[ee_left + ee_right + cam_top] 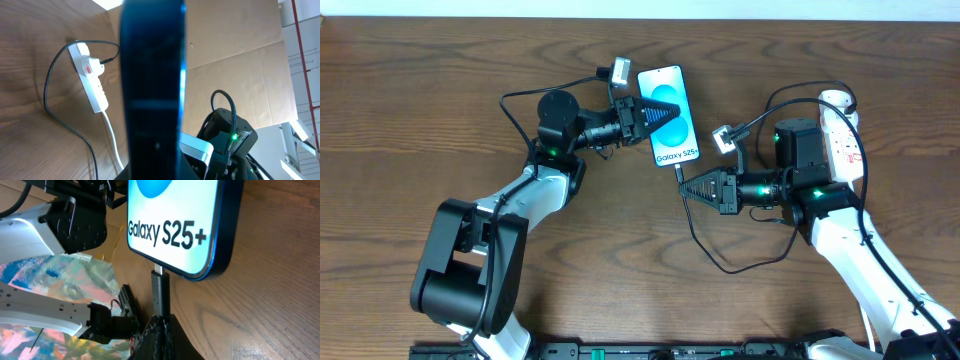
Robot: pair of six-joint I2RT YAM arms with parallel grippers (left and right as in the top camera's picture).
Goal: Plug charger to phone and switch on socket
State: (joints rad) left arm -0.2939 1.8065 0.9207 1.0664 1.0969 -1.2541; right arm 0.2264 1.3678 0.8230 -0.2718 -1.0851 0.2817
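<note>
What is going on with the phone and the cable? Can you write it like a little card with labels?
left tool: shut on the phone, gripping it from its left side
right tool: shut on the charger, just behind its tip
charger tip: at the phone's bottom edge; cannot tell if it is fully in
socket: white, on the table, with a black cable running into it
socket switch: cannot tell if it is on or off

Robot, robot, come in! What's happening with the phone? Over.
Left hand holds phone. Right hand pinches charger tip at phone's port, metal showing. No hand on socket. Nothing blocking.
</note>
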